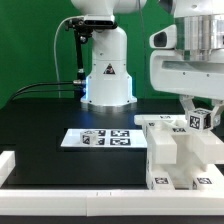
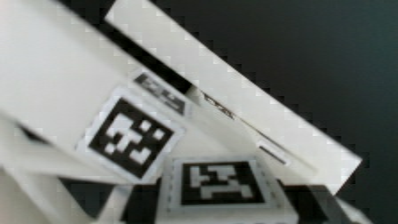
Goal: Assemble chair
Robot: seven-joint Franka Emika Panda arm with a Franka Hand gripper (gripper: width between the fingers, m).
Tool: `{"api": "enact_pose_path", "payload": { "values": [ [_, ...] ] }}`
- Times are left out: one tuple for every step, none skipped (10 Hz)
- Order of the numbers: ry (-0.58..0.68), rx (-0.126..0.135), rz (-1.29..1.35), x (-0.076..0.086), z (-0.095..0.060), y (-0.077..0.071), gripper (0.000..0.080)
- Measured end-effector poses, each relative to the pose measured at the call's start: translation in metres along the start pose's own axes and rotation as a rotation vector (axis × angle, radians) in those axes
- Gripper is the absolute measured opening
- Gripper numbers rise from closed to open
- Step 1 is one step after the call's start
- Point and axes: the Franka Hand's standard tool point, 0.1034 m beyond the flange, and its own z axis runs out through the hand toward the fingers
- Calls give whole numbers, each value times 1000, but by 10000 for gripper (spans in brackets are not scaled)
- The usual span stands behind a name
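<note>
Gripping a small tagged block (image 1: 203, 117) above the chair (image 1: 180, 155), gripper (image 1: 202, 112) clenched on it: best turned in place to screw it onto the chair.

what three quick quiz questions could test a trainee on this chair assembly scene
1. True or false: the gripper is over the marker board.
2. The chair parts sit toward which side of the exterior view: A left, B right?
3. What does the small white block at the gripper's fingers carry on its face?

Key: 1 false, it is at the chair parts. 2 B. 3 a black-and-white square tag.
</note>
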Motion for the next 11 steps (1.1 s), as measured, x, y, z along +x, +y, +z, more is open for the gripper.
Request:
{"api": "enact_pose_path", "payload": {
  "values": [
    [-8, 5, 134, 1, 0, -1, 275],
    [-16, 10, 252, 1, 0, -1, 275],
    [-22, 16, 351, 1, 0, -2, 275],
    [-28, 27, 424, 2, 0, -2, 276],
    [-33, 31, 465, 2, 1, -2, 276],
    [-34, 31, 478, 1, 1, -2, 276],
    [-34, 31, 468, 1, 1, -2, 276],
    [-34, 31, 467, 1, 1, -2, 276],
    [-30, 26, 412, 0, 1, -2, 276],
    [-28, 23, 309, -1, 1, -3, 494],
    [-30, 21, 231, -2, 0, -3, 620]
  ]
}}
